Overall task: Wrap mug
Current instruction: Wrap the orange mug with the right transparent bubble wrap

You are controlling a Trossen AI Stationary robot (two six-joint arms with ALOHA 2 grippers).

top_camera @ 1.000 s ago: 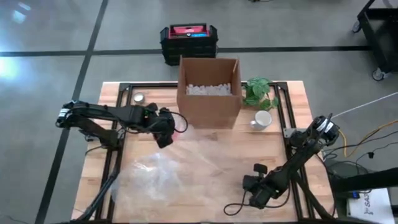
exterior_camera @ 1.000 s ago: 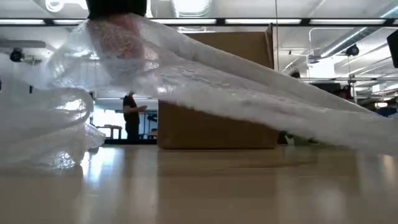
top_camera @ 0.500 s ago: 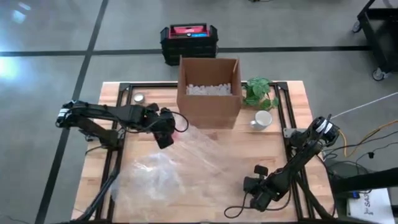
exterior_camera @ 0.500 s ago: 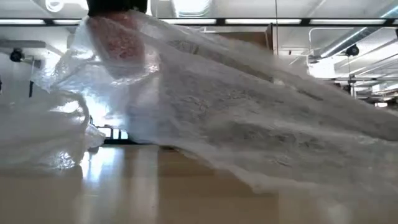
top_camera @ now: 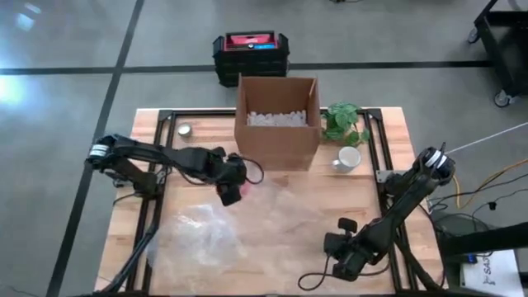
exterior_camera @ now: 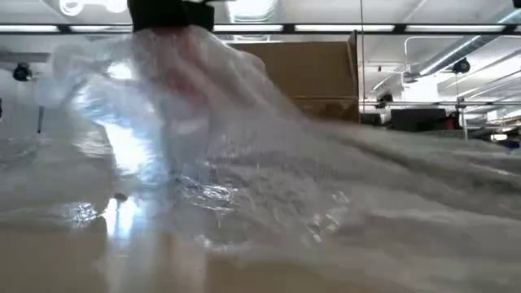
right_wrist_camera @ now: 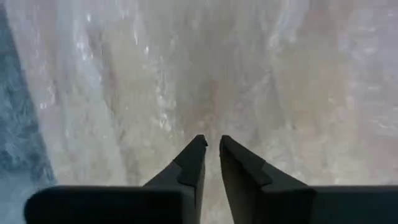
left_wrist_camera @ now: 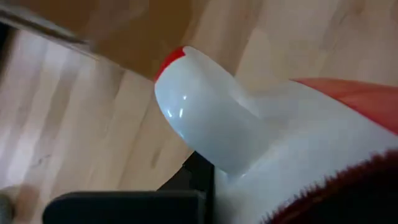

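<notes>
My left gripper is over the table's middle, shut on a red and white mug. A sheet of clear bubble wrap lies across the near half of the table. In the low view it rises in a hump in front of the mug, which shows pink through it. My right gripper is at the sheet's near right part, fingers together, pointing at the wrap. A second, white mug stands beside the plant. My left gripper holds the mug clear of the table, tilted, with its white handle toward the camera. Only one dark finger shows, below the mug; the mug's body hides where the fingers meet it. My right gripper is close over the bubble wrap; whether it touches the wrap cannot be told.
An open cardboard box with white filler stands at the far middle, a green plant to its right, a small round tin at the far left. A black and red case sits on the floor beyond the table.
My left gripper has carried the mug toward the table's right and near edges and somewhat lower. The bubble wrap, which rose in a taut slope from the table's right up to the mug, has sagged and now lies lower and slack in rumpled folds.
</notes>
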